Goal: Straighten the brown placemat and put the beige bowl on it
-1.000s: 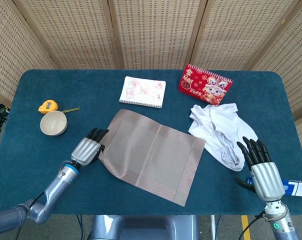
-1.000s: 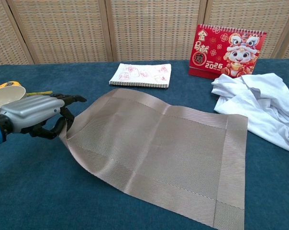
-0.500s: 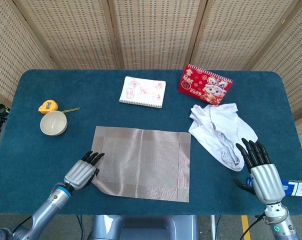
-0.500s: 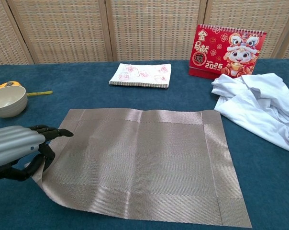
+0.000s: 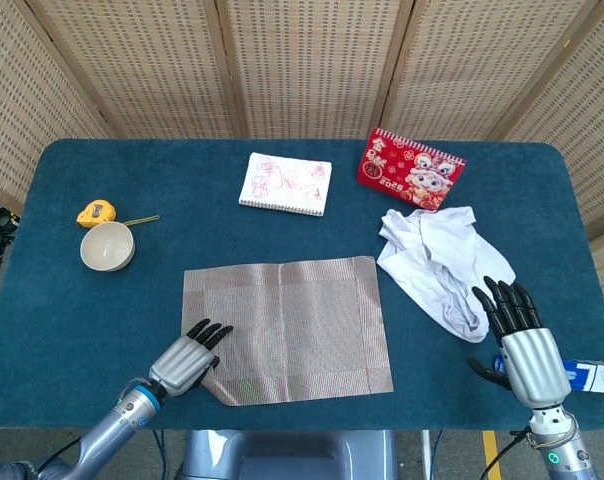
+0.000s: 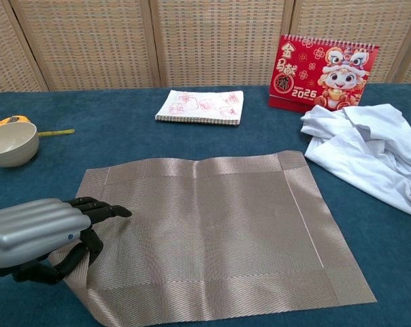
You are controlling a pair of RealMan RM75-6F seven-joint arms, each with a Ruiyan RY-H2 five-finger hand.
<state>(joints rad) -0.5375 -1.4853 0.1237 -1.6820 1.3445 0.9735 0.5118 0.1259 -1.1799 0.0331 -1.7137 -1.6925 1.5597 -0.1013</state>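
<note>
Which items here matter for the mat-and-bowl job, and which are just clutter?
Job: placemat, its near-left corner gripped by the left hand; bowl, not yet on the mat.

Clutter: notebook, calendar, white cloth, tape measure.

**Bystanders on my table**

Far side, I see a white spiral notebook with red drawings (image 5: 286, 183) lying flat, and right of it a red 2026 desk calendar (image 5: 411, 168) standing upright. A crumpled white cloth (image 5: 438, 262) sits just in front of the calendar. At the left, a yellow tape measure (image 5: 95, 212) rests on the blue tablecloth (image 5: 542, 220).
</note>
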